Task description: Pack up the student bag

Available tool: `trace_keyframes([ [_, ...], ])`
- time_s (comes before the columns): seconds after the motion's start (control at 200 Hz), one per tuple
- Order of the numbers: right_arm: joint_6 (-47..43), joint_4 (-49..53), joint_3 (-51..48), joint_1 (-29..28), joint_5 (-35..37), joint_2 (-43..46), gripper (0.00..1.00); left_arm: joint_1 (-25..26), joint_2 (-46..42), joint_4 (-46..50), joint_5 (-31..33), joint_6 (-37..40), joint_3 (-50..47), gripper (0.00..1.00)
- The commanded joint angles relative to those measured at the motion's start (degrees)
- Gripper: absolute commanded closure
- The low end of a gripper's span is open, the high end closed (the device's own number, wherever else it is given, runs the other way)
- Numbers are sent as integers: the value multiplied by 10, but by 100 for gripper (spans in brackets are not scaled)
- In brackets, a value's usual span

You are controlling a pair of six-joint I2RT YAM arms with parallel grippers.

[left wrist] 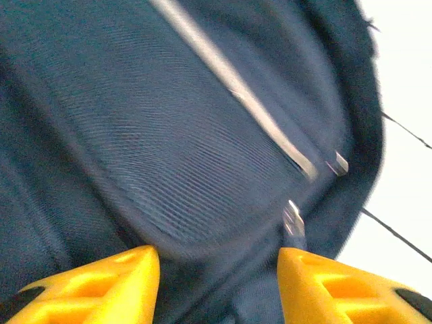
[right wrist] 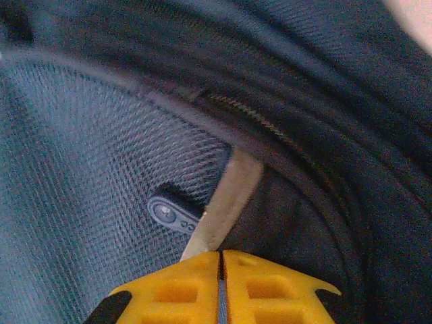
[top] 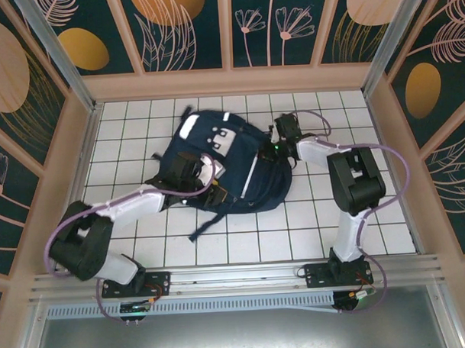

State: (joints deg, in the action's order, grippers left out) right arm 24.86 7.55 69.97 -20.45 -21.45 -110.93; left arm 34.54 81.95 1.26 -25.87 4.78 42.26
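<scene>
Bag (top: 224, 163) flat near middle of table (top: 371, 215), lying askew to tile grid, one strap (top: 207, 224) trailing toward arm bases. Flanked by both arms, one at each side.

Right gripper (right wrist: 221, 253) at bag's right rim. Yellow fingers pressed together, clenched on bag at foot of pale strip (right wrist: 226, 196), with sliver of blue cloth in seam between them. Dark zip pull (right wrist: 172, 212) just beside strip, outside grip. Zip track curving above. Probably pinching rim to anchor or lift it and steady bag for other arm; judgement only.

Left gripper (left wrist: 217, 255) over bag's near-left part. Fingers apart, released, nothing nipped. Rounded fold of navy cloth bulging between them. White stripe (left wrist: 229, 81) running diagonally above, metal zip tabs (left wrist: 293, 219) close to right-hand finger. Seems lined up for tabs or for fold edge; cannot tell which. View blurred.

Main compartment open or zipped: cannot tell.

Surface: white square tiles with dark grout, level and matte. Bag soft and slumped, likely to drag and bunch rather than slide cleanly under a one-sided pull, hence perhaps the two-sided hold.

Room: boxed cell with pale wooden frame. Dark teal panels (top: 182, 31) with gold discs and line-drawn leaves on three sides. Metal rail (top: 236, 277) along near edge, carrying both bases.
</scene>
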Motion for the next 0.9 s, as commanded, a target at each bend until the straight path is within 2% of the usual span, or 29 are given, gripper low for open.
trace_keyframes([
  [0.0, -16, -63, 49, 8, -23, -50, 85, 14, -58, 58, -56, 73, 14, 51],
  [0.115, -11, -35, 106, 11, -49, -61, 79, 14, -75, 107, -24, 207, 57, 45],
  [0.17, -1, -13, 116, 11, -44, -38, 77, 17, -71, 116, 11, 274, 68, 39],
  [0.23, 14, 5, 104, 11, -28, 4, 72, 22, -54, 121, 62, 343, 79, 36],
  [0.395, 23, 18, -20, 12, -12, 167, 58, 37, 36, 87, 174, 446, 106, 34],
  [0.52, 32, 32, -114, 11, 2, 266, 54, 68, 95, 47, 218, 502, 119, 34],
  [0.641, 73, 28, -207, 7, 10, 352, 53, 101, 118, -32, 263, 539, 97, 35],
  [0.681, 86, 24, -234, 1, 0, 374, 53, 105, 127, -47, 273, 532, 100, 38],
  [0.756, 106, 39, -273, -24, -1, 400, 53, 106, 144, -30, 266, 497, 129, 68],
  [0.811, 128, 47, -295, -47, -13, 410, 54, 106, 149, -13, 248, 465, 152, 84],
  [0.896, 148, 44, -319, -97, -14, 423, 55, 106, 139, -5, 199, 428, 157, 96],
])
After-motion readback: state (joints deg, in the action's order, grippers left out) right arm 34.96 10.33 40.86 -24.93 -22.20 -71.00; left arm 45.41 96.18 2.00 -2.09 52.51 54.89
